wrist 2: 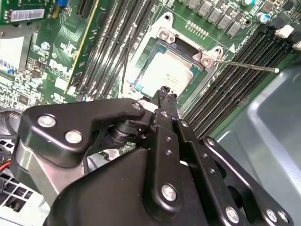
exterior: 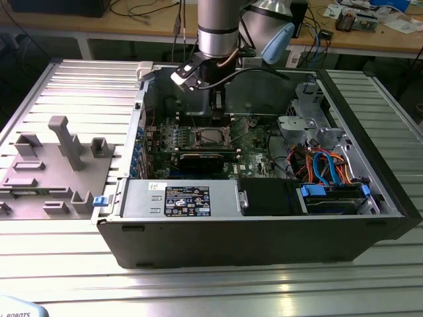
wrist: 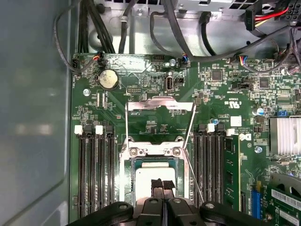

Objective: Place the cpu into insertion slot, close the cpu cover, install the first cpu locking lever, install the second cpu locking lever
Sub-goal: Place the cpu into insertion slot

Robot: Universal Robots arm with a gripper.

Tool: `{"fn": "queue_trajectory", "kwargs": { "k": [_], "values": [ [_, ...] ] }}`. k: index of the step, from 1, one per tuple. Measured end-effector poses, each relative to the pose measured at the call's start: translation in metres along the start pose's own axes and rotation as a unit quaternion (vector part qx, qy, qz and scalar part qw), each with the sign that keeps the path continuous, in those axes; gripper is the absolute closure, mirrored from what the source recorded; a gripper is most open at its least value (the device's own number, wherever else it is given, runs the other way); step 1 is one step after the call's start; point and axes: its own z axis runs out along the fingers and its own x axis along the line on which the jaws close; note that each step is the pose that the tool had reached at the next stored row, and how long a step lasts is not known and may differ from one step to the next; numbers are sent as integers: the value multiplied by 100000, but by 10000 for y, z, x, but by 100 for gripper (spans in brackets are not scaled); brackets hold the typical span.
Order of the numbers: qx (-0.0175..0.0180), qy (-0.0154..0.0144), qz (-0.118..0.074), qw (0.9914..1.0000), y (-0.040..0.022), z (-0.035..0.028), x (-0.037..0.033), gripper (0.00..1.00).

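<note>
**Fig. Closed claw over the cpu, cover open**

The gripper (wrist: 163,183) was seen with its fingers brought together and nothing held between them. Its tip was set on or just above the cpu (wrist: 155,169); contact could not be told for certain. The cpu was found lying flat within the slot (wrist 2: 175,47) on the board (wrist: 211,94), inside the case (exterior: 264,244). The cover (wrist: 160,104) was swung open, away from the slot. The levers (wrist 2: 244,64) were unlatched, and one was seen projecting past a corner of the slot.

The step in hand was judged to be the seating of the cpu. For this to be done well, pressure would need to be kept light and directed straight down on the middle of the metal top. In that way the chip would not be tilted or dragged sideways across the contacts. All four edges would have to be checked as level with the slot's rim. The tip would also need to be held clear of the cover's hinge and of the levers.
</note>
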Motion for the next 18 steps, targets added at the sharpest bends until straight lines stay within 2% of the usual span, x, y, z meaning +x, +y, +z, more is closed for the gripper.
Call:
{"fn": "queue_trajectory", "kwargs": {
  "k": [1,2,3,4,6,7,10,18],
  "values": [
    [900,-5,-76,99996,13,0,-2,89],
    [2329,0,-224,99973,36,1,-7,89],
    [2947,12,-273,99956,53,2,-11,89],
    [3062,260,-279,99952,61,2,-13,89],
    [3128,1039,-279,99945,69,-17,-17,89],
    [3143,1122,-277,99944,71,-35,-18,89],
    [3148,1164,-275,99943,75,-97,-24,89],
    [3150,1161,-275,99943,80,-214,-35,89]
  ]
}}
